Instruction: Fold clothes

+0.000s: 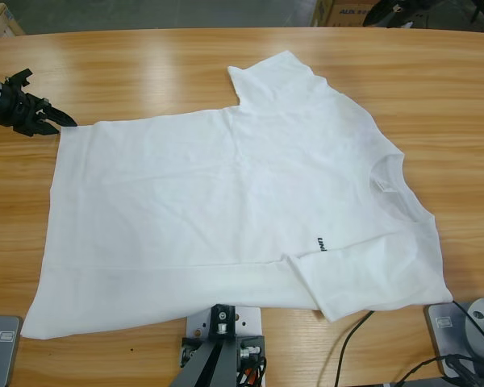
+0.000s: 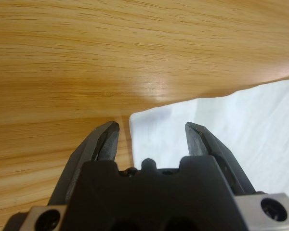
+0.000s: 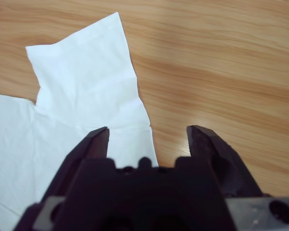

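Now left gripper (image 2: 151, 130) (jaws wide) straddles the T-shirt (image 1: 226, 210) corner.

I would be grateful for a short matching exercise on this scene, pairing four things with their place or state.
Things:
1. left gripper
2. right gripper
3. dark lettering
4. far sleeve

Places or states:
A. on the T-shirt chest, near the folded-in near sleeve
B. jaws open at the hem corner of the T-shirt
C. spread flat on the wooden table, pointing away from the camera
D. jaws open over the shirt's edge below a sleeve

Pairs: 1-B, 2-D, 3-A, 4-C
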Robot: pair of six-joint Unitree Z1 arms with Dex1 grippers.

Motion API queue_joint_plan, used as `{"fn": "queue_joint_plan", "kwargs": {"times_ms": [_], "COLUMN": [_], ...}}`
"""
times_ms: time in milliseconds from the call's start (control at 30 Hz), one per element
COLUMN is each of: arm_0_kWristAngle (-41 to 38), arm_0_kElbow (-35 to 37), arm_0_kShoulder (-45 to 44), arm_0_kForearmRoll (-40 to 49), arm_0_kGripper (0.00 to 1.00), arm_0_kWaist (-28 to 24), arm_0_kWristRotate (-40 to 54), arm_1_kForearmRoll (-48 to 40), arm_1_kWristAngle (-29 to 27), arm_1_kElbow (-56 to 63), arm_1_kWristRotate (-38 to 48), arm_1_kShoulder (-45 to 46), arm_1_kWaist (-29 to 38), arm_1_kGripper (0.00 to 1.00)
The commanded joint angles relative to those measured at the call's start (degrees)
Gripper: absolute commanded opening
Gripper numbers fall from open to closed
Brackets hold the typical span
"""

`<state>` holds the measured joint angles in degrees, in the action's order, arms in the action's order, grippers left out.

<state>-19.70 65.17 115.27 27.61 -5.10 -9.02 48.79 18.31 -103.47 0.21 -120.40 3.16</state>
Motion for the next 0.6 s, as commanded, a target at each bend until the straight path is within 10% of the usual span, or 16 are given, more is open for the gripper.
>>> {"fn": "queue_joint_plan", "kwargs": {"times_ms": [33,333,467,600], "arm_0_kWristAngle": [-1.61,-6.27,-6.34,-6.49], "arm_0_kElbow": [-2.07,-2.24,-3.05,-4.28], "arm_0_kShoulder": [5.58,5.97,6.55,6.72], "arm_0_kForearmRoll": [0.86,1.16,1.16,1.01], "arm_0_kGripper": [0.554,0.540,0.024,0.000], "arm_0_kWaist": [0.09,-0.56,-1.02,-1.23], "arm_0_kWristRotate": [-1.49,-1.44,-1.33,0.30], "arm_1_kForearmRoll": [0.51,0.37,0.34,0.27], "arm_1_kWristAngle": [-0.89,-0.91,-0.93,-1.00], "arm_1_kElbow": [0.69,1.20,1.59,1.55], "arm_1_kWristRotate": [-0.56,-0.65,-0.65,-0.65], "arm_1_kShoulder": [-2.61,-1.94,-1.78,-1.94], "arm_1_kWaist": [-0.43,-0.43,-0.43,-0.43], "arm_1_kGripper": [0.655,0.655,0.651,0.651]}}
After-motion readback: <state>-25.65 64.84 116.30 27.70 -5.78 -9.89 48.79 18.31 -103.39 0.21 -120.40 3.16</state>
